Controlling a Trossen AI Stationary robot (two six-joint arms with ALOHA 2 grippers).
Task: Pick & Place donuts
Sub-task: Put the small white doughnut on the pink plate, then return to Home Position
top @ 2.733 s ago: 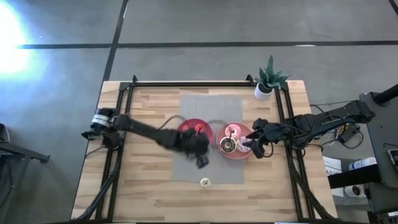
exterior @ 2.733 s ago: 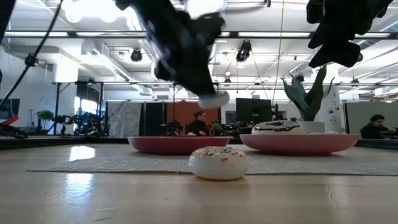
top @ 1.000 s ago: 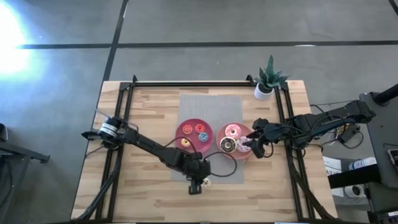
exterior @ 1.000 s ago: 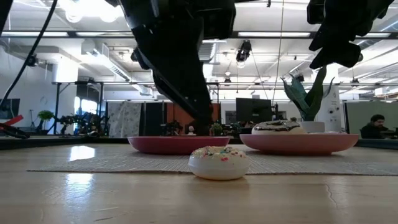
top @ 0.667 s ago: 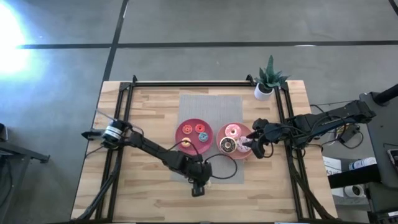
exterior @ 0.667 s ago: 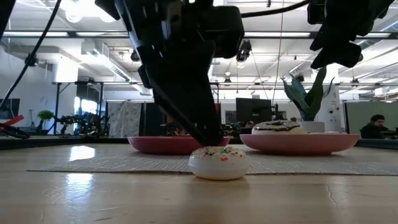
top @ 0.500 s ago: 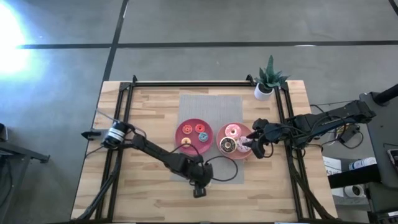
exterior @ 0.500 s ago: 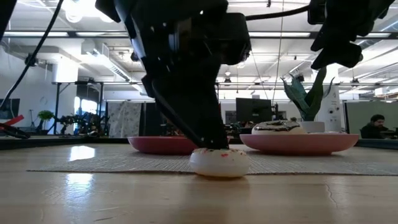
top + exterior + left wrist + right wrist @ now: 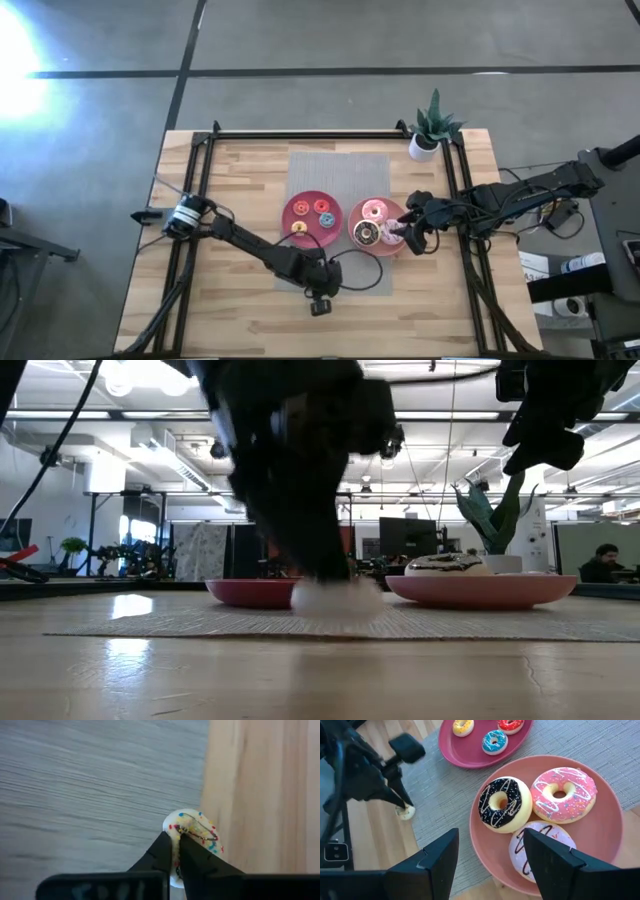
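The tiny cream donut [image 9: 196, 831] with coloured sprinkles is in my left gripper [image 9: 176, 851], which is shut on it over the near edge of the grey mat [image 9: 340, 170]. In the low view the donut [image 9: 335, 598] shows blurred, just above the mat. In the high view my left gripper [image 9: 322, 296] hides it. The left pink plate [image 9: 470, 756] carries the yellow [image 9: 462, 726], blue [image 9: 494, 741] and red-orange [image 9: 511, 724] donuts. The right plate [image 9: 602, 845] holds the chocolate [image 9: 504, 804], pink [image 9: 565, 795] and pale pink-white [image 9: 540, 852] donuts. My right gripper [image 9: 490, 865] hovers open above that plate's right side. My left gripper pinches the cream donut by its rim [image 9: 175, 827] between the two fingers [image 9: 162, 852], coming from above and pointing down. The donut is lifted clear of the table, hanging at the fingertips [image 9: 402, 802].
A potted plant [image 9: 428, 138] stands at the far right corner. Black frame rails [image 9: 190, 230] run along the table's left and right sides. Bare wood [image 9: 240, 320] lies near the mat's near edge. People sit in the room beyond the table [image 9: 603, 560].
My left gripper came down from over the left plate onto the cream donut at the mat's near edge, took hold of it, and has just lifted it off the table. The right arm kept still.
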